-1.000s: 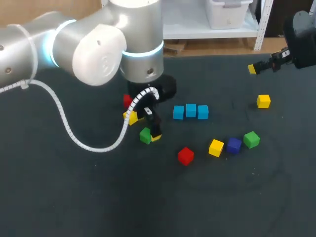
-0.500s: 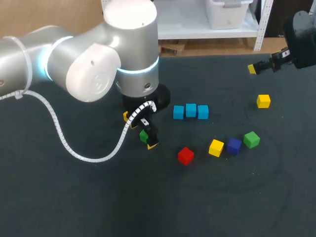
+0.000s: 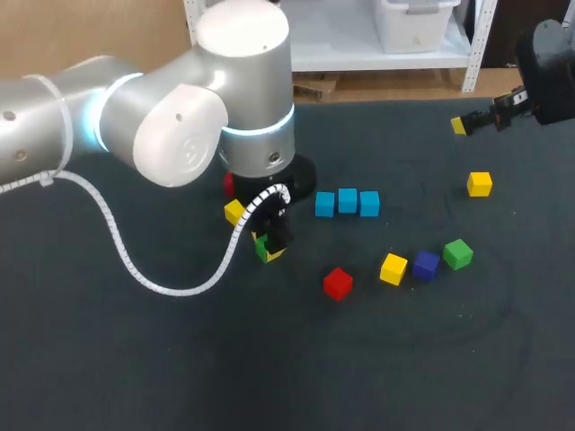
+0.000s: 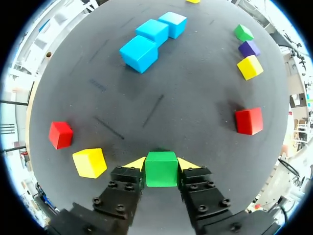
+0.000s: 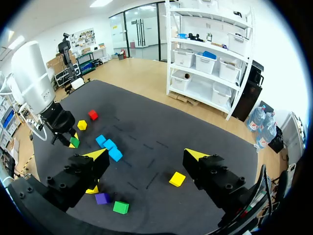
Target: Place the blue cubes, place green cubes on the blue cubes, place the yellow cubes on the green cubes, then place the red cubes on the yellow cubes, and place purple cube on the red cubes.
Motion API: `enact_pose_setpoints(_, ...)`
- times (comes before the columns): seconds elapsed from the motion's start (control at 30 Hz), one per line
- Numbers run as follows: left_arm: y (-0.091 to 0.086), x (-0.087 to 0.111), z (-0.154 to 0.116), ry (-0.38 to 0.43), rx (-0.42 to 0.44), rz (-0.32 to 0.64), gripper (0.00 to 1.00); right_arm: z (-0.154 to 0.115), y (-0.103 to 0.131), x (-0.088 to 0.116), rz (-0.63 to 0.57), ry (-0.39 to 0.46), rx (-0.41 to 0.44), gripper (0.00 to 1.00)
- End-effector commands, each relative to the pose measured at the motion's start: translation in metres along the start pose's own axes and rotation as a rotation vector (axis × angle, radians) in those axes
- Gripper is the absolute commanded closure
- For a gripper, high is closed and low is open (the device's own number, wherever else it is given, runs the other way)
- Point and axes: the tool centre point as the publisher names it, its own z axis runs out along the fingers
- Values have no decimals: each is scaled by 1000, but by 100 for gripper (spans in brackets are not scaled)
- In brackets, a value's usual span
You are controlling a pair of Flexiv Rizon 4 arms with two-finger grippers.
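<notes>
Dark tabletop: the left hand pinches a green cube, which may slip or knock the blue cubes apart on landing; right hand gapes empty.

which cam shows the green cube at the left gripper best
The left wrist view: the green cube sits between the fingers of the left gripper, both touching it. The head view shows only a part under the left arm; the right wrist view, a speck.
</notes>
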Motion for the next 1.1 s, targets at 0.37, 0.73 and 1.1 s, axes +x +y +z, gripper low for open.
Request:
enact_pose_setpoints(0.37,12,-59,-61,-11,-64,521,100,0,2,1,1,-2,8,0)
enact_pose_setpoints(0.73,16,-123,-74,-5,-43,724,100,0,2,1,1,-2,8,0)
enact_pose_setpoints(1.1,29,-146,-58,-13,-25,662,100,0,2,1,1,-2,8,0)
